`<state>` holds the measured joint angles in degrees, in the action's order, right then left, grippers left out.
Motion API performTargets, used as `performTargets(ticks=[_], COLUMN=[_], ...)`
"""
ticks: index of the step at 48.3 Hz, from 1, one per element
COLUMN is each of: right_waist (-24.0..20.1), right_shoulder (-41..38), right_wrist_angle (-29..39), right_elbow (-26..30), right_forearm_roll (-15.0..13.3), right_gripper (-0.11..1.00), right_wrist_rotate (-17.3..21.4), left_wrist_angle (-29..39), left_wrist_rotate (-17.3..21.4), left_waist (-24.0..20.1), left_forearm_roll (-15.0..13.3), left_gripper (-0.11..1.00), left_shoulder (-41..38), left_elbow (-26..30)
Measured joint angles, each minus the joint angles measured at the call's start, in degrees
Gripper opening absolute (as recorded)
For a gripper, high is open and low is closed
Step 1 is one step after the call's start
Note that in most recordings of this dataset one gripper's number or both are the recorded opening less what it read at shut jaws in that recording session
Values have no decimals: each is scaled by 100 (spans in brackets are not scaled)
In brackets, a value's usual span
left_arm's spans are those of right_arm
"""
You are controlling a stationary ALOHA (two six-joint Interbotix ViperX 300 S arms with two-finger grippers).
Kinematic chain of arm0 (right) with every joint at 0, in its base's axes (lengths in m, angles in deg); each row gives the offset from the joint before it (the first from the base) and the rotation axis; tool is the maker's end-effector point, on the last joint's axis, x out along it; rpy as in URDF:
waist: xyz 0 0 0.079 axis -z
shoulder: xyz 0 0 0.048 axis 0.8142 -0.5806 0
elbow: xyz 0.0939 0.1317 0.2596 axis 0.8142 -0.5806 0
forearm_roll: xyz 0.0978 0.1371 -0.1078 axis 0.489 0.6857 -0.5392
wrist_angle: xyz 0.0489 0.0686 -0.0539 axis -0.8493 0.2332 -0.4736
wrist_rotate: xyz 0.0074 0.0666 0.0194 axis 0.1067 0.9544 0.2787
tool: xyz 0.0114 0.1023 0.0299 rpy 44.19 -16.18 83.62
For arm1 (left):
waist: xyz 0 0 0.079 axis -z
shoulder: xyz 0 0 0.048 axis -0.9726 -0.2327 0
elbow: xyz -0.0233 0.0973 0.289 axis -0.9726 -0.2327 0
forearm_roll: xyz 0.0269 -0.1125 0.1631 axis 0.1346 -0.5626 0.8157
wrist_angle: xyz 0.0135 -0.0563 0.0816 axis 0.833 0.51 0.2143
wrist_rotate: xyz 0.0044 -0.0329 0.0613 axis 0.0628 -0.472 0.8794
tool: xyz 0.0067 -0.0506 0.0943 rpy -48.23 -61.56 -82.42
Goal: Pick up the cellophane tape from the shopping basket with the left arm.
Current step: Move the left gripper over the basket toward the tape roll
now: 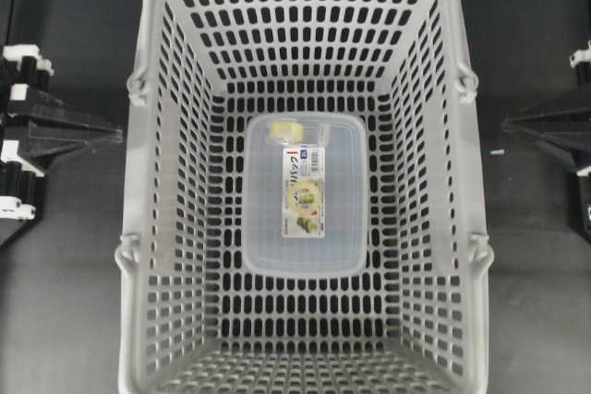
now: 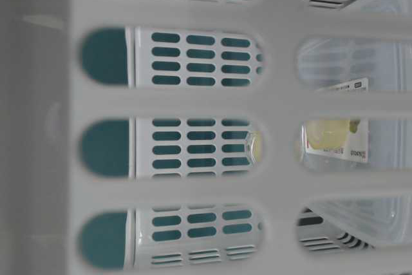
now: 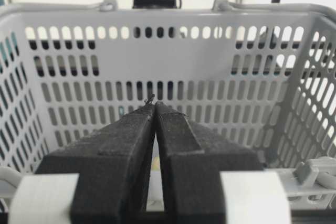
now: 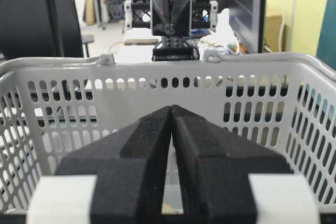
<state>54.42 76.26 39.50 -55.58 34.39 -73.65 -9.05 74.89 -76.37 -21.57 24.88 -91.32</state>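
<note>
While both claws sit closed and empty outside the basket [image 1: 138, 228], left claw [image 1: 115, 136] and right claw [image 1: 506, 125], the tape [image 1: 288, 129] rests on the container [image 1: 305, 246] inside.

You see a large light-grey slotted plastic shopping basket [image 1: 305, 6], its moulded walls smooth with a dull satin sheen. On its floor lies a clear rectangular plastic container [image 1: 305, 196], glossy and slightly frosted, topped by a printed paper label [image 1: 302, 193]. On the label near the container's middle sits the small pale-yellowish cellophane tape roll [image 1: 287, 129], translucent and shiny. Outside the basket, your left gripper [image 3: 155, 109] and right gripper [image 4: 171, 109] show matt black, grainy foam-like fingers banded in smooth white tape.
</note>
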Motion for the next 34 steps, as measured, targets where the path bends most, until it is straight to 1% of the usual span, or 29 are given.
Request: performTargets(ticks=[2,3,4,6,12,16,20,25,29,34], right_waist=[0,0,0,18,35,35,44,35,35,35], right_shoulder=[0,-9,-9,0,-9,-9,-9,0,9,0], right_wrist_angle=[9,9,18,44,352,835,1644,2443,2918,3164], right_elbow=[0,9,18,26,79,211,404,633,782,896], right_forearm_roll=[0,9,9,9,9,18,26,18,26,26], right_gripper=[1,1,1,1,1,1,1,1,1,1], right_wrist_rotate=[0,0,9,9,26,26,26,35,35,35], left_wrist_angle=[26,132,255,519,1327,1978,2646,3428,4043,4729], left_wrist_rotate=[-9,-9,-18,-35,-44,-53,-44,-53,-53,-35], left_waist=[9,9,9,9,35,79,88,97,123,167], left_forearm_roll=[18,62,97,167,202,211,211,211,220,211], left_gripper=[5,2,0,0,0,0,0,0,0,0], left_shoulder=[9,0,-26,-97,-290,-527,-817,-1257,-1731,-2268], left_elbow=[9,79,176,439,1125,1538,1951,2408,2848,3366])
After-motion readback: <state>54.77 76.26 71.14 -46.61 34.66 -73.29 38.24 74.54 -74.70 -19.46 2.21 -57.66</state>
